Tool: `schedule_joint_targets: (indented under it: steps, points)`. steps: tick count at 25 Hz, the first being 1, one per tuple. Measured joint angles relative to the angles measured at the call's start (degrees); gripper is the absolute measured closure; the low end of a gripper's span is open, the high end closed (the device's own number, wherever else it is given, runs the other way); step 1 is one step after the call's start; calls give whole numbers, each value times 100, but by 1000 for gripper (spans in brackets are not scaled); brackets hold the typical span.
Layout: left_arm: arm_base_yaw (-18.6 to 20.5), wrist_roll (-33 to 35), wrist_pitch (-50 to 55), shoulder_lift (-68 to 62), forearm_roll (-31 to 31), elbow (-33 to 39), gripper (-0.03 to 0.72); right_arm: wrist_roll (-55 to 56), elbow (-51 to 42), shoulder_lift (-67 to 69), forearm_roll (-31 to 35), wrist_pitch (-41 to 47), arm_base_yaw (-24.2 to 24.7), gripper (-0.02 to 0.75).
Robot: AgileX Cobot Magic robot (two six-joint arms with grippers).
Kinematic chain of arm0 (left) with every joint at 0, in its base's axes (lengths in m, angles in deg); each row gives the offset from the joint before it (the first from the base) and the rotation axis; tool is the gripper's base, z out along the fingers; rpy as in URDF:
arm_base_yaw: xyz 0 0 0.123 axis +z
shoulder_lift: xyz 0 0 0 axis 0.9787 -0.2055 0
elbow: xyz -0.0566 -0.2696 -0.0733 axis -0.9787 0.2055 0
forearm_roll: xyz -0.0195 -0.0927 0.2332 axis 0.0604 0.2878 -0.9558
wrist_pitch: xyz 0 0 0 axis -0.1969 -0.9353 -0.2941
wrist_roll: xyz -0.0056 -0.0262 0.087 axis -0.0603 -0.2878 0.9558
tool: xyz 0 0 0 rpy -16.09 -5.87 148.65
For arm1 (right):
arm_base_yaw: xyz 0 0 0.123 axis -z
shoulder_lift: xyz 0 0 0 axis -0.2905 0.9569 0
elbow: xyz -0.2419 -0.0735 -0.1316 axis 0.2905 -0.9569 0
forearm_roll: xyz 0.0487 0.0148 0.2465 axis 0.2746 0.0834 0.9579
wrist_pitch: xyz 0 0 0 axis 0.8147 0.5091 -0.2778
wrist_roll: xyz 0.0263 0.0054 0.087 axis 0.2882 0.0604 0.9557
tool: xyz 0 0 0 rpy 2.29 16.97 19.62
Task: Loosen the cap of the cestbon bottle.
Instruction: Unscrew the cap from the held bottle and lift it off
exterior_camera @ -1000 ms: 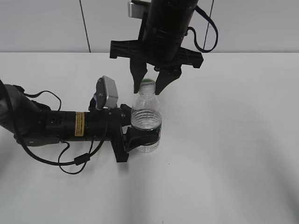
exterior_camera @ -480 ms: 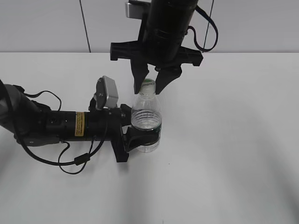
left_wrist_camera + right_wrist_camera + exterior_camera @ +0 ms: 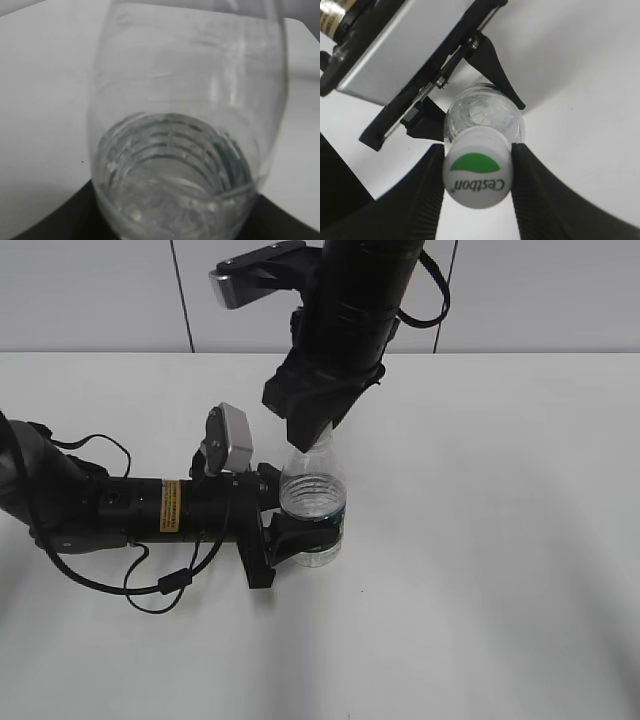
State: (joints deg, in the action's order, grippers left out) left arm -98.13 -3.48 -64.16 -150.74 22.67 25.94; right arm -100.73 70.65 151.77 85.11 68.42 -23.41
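1. The cap (image 3: 476, 171) sits on top of the cestbon bottle (image 3: 312, 502). Seen from the right wrist view, its round face is white with a green patch toward 12 o'clock and the word "Cestbon" toward 6 o'clock.
2. The right gripper (image 3: 476, 172) comes down on it from above. Its 2 dark fingers (image 3: 427, 180) press the cap's rim at 9 o'clock and 3 o'clock, so the jaws are clamped on the cap.
3. In the exterior view that gripper's body hides the cap and the neck; only the clear ribbed shoulder and body show below it.
4. The bottle stands upright on the white table (image 3: 500, 540), near the middle of the exterior view.
5. The left gripper (image 3: 300, 530) reaches in from 9 o'clock, lying low along the tabletop. Its jaws are clamped around the bottle's lower body, at the dark label band.
6. The left wrist view is filled by the bottle's clear wall at very close range, blurred, with ribs visible.
7. The left arm's black cable (image 3: 165, 585) loops on the table toward 7 o'clock.
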Motion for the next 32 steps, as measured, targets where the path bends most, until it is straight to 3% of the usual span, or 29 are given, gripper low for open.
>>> schedule_joint_targets:
  steps: [19, 32]
  points:
    - [0, -2, 0, 0, -73, -7, 315, -4568, 5, -16, -7, -1, 0, 428]
    - [0, -2, 2, 0, -108, -26, 315, -6124, 5, -16, -7, 3, 0, 428]
